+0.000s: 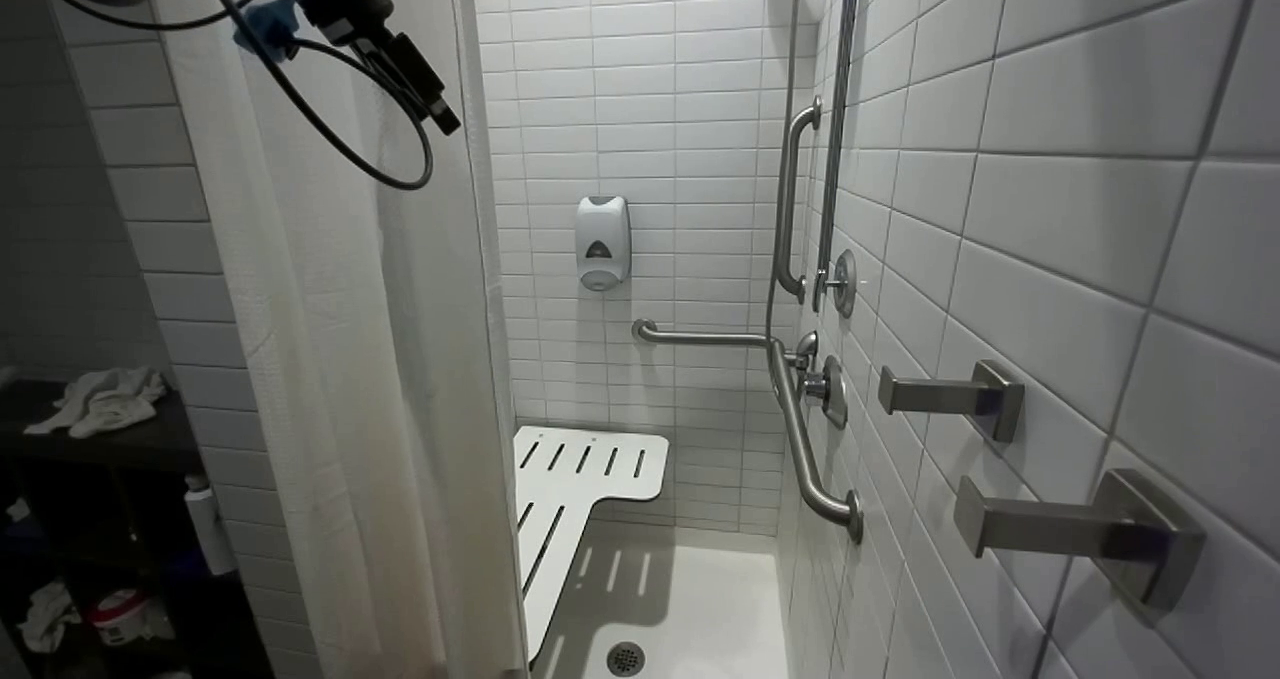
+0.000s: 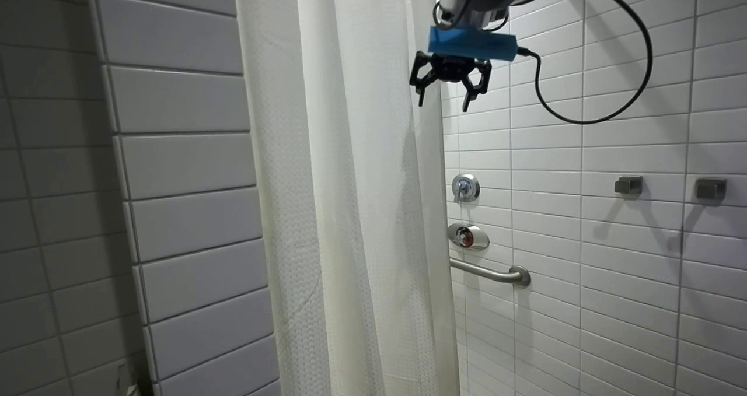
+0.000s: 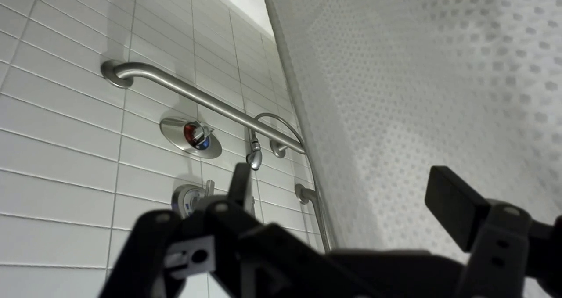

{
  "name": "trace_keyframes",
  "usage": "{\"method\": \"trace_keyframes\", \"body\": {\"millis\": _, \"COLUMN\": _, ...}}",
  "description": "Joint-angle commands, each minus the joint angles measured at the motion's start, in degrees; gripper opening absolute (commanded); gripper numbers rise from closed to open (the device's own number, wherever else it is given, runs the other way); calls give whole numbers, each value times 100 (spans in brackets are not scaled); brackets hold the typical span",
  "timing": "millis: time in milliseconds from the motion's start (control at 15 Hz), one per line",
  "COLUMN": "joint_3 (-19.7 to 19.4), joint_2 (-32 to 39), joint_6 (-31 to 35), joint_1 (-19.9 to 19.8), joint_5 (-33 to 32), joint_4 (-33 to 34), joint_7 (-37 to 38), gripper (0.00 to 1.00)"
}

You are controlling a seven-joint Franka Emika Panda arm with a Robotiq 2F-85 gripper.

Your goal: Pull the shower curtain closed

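Observation:
The shower curtain (image 2: 350,209), white with soft vertical folds, hangs gathered on the left in both exterior views. Its free edge faces the shower opening, where bare tile shows beyond. My black gripper (image 2: 442,108) hangs high up by that edge, fingers apart and pointing down. In an exterior view the gripper (image 1: 447,119) appears in front of the curtain (image 1: 340,409), near its edge. From the wrist, the dotted curtain (image 3: 395,91) fills the right side, and its edge runs between the spread fingers of the gripper (image 3: 340,170). No fabric is pinched; whether a finger touches it, I cannot tell.
A grab bar (image 3: 210,102) and shower valve (image 3: 193,138) are fixed to the tiled wall. Two metal hooks (image 1: 950,394) jut from that wall. Inside are a slatted seat (image 1: 590,459) and a soap dispenser (image 1: 603,244). A cable (image 2: 648,63) loops beside the arm.

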Motion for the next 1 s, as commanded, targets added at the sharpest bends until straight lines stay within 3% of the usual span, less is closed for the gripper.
{"method": "trace_keyframes", "body": {"millis": 0, "joint_3": 47, "joint_2": 43, "joint_6": 471, "joint_1": -118, "joint_5": 132, "joint_4": -144, "joint_7": -84, "gripper": 100}}
{"method": "trace_keyframes", "body": {"millis": 200, "joint_3": 56, "joint_2": 44, "joint_6": 666, "joint_1": -156, "joint_5": 144, "joint_4": -223, "joint_7": -103, "gripper": 100}}
{"method": "trace_keyframes", "body": {"millis": 267, "joint_3": 53, "joint_2": 38, "joint_6": 688, "joint_1": -153, "joint_5": 171, "joint_4": -244, "joint_7": -118, "gripper": 75}}
{"method": "trace_keyframes", "body": {"millis": 467, "joint_3": 57, "joint_2": 38, "joint_6": 757, "joint_1": -166, "joint_5": 186, "joint_4": -280, "joint_7": -153, "gripper": 61}}
{"method": "trace_keyframes", "body": {"millis": 667, "joint_3": 54, "joint_2": 44, "joint_6": 803, "joint_1": -171, "joint_5": 185, "joint_4": -296, "joint_7": -188, "gripper": 34}}
{"method": "trace_keyframes", "body": {"millis": 933, "joint_3": 50, "joint_2": 35, "joint_6": 798, "joint_1": -171, "joint_5": 191, "joint_4": -296, "joint_7": -247, "gripper": 6}}
